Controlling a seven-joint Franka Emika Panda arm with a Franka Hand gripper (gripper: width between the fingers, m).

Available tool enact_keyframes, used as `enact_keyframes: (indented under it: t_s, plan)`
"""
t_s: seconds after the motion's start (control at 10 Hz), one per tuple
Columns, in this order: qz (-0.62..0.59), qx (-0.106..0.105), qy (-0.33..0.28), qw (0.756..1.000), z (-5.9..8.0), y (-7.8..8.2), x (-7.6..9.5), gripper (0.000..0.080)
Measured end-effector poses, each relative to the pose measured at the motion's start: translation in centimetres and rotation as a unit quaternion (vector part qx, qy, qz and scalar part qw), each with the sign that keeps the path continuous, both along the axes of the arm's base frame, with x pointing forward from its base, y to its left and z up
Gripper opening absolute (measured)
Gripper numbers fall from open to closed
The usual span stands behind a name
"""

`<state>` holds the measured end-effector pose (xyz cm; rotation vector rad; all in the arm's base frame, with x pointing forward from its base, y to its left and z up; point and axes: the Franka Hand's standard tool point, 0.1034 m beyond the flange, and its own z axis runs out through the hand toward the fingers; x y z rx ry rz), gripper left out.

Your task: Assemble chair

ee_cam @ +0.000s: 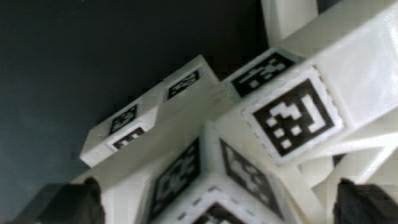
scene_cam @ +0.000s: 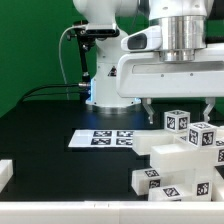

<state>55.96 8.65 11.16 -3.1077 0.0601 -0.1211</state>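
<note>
The chair's white blocky parts [scene_cam: 178, 160] are stacked at the exterior view's right. Tagged cubes [scene_cam: 203, 135] sit on top, with slabs [scene_cam: 160, 182] beneath them. My gripper [scene_cam: 178, 108] hangs just above the top cubes, its two dark fingers [scene_cam: 147, 110] spread wide. In the wrist view the gripper [ee_cam: 217, 205] is open. One dark finger [ee_cam: 71, 202] shows on each side of a tagged white part [ee_cam: 267, 120] that fills only part of the space between them. The fingers do not press on the part.
The marker board [scene_cam: 104, 138] lies flat on the black table, to the exterior view's left of the chair parts. The arm's white base [scene_cam: 105, 70] stands behind it before a green wall. A white block [scene_cam: 5, 174] sits at the exterior view's left edge.
</note>
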Motion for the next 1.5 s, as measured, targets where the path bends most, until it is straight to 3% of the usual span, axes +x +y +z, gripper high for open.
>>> enact_keyframes:
  t_s: [0.1, 0.3, 0.5, 0.6, 1.0, 1.3, 1.5]
  plan:
    - [0.071, -0.005, 0.001, 0.997, 0.01, -0.22, 0.01, 0.0649]
    - [0.051, -0.003, 0.001, 0.999, -0.04, -0.22, 0.03, 0.0622]
    - [0.050, -0.003, 0.001, 0.999, -0.07, -0.29, 0.03, 0.0318]
    - [0.009, 0.001, 0.003, 1.000, -0.10, -0.26, 0.01, 0.0275]
    - [-0.179, 0.014, 0.008, 0.984, -0.22, -0.33, 0.03, 0.0274]
    - [-0.388, 0.034, 0.014, 0.921, -0.29, -0.48, 0.07, 0.0274]
    - [-0.456, 0.040, 0.016, 0.889, -0.08, -0.67, 0.39, 0.0274]
